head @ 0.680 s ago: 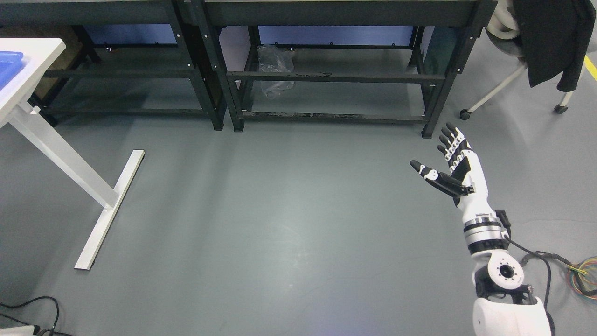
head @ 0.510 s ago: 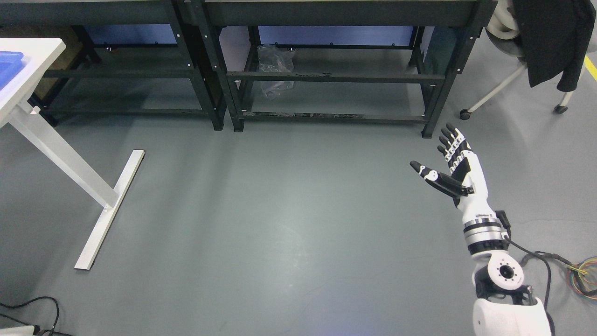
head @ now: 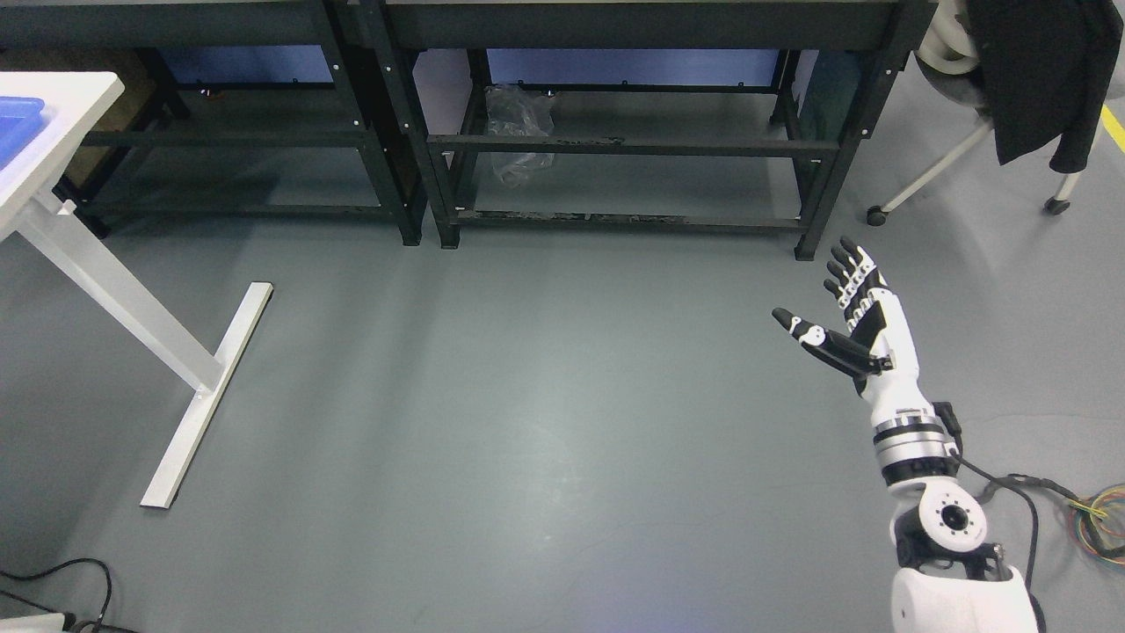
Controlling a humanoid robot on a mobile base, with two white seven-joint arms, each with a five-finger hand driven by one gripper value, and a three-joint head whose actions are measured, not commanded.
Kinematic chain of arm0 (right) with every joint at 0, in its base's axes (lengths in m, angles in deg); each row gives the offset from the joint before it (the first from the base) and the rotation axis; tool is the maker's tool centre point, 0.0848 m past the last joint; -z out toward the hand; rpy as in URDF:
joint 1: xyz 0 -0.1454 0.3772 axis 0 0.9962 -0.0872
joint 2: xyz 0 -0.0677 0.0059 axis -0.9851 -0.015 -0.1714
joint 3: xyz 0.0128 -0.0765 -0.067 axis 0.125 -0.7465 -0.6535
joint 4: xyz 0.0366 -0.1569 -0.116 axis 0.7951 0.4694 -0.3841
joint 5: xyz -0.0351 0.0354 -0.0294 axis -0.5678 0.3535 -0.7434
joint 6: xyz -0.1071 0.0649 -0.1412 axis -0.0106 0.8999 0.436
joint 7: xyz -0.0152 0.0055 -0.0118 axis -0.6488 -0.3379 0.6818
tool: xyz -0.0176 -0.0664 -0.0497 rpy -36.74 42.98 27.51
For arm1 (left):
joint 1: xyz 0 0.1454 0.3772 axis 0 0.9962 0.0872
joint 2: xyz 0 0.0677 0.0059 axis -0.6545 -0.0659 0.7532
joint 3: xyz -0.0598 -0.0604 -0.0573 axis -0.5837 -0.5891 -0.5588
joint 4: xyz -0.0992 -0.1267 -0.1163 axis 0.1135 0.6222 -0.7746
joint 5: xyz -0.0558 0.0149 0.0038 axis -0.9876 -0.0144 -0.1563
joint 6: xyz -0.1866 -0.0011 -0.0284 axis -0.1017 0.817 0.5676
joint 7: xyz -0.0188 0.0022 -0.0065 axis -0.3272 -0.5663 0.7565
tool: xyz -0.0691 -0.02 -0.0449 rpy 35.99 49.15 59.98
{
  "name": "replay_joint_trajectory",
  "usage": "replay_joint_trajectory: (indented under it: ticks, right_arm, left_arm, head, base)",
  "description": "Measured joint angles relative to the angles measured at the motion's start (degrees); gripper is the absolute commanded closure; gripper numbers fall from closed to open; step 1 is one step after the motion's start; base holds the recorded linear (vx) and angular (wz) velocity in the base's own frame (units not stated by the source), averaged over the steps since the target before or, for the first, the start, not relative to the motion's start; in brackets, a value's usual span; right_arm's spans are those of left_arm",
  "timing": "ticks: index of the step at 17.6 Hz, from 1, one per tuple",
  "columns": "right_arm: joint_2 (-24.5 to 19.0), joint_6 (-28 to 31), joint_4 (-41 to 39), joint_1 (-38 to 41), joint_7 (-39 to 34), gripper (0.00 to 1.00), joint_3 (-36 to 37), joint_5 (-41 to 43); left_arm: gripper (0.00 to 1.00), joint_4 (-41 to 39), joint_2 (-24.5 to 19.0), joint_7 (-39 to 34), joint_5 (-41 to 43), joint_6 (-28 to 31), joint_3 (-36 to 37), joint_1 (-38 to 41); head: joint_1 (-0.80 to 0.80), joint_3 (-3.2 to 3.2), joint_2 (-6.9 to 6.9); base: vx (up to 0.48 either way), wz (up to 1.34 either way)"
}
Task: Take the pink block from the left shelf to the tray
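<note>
The right hand (head: 848,321) has dropped slightly in the head view since the earlier frame; little else has shifted. Its fingers (head: 845,264) are spread wide with the thumb out, holding and touching nothing above the grey floor (head: 527,396). The pink block cannot be seen. A blue tray (head: 18,123) lies on the white worktop (head: 61,92) at far left. Black shelf frames (head: 615,145) stand ahead, with what looks like a clear plastic bag (head: 518,123) inside.

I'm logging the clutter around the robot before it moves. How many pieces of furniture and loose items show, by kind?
Black metal racks: 2
White table: 1
Blue tray: 1
Clear plastic bag: 1
Chair with dark jacket: 1
Total: 6
No pink block shows. The right hand is open.
</note>
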Motion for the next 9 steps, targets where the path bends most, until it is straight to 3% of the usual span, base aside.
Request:
replay_joint_trajectory:
  ticks: [5, 9]
  right_arm:
    - [0.0, 0.7, 0.0, 0.9, 0.0, 0.01, 0.0, 0.1]
    - [0.0, -2.8, 0.0, 1.1, 0.2, 0.01, 0.1, 0.1]
  left_arm:
    - [0.00, 0.0, 0.0, 0.0, 0.0, 0.0, 0.0, 0.0]
    - [0.00, 0.0, 0.0, 0.0, 0.0, 0.0, 0.0, 0.0]
  head:
    - [0.00, 0.00, 0.00]
    - [0.00, 0.00, 0.00]
  base:
    - [0.000, 0.00]
    - [0.000, 0.00]
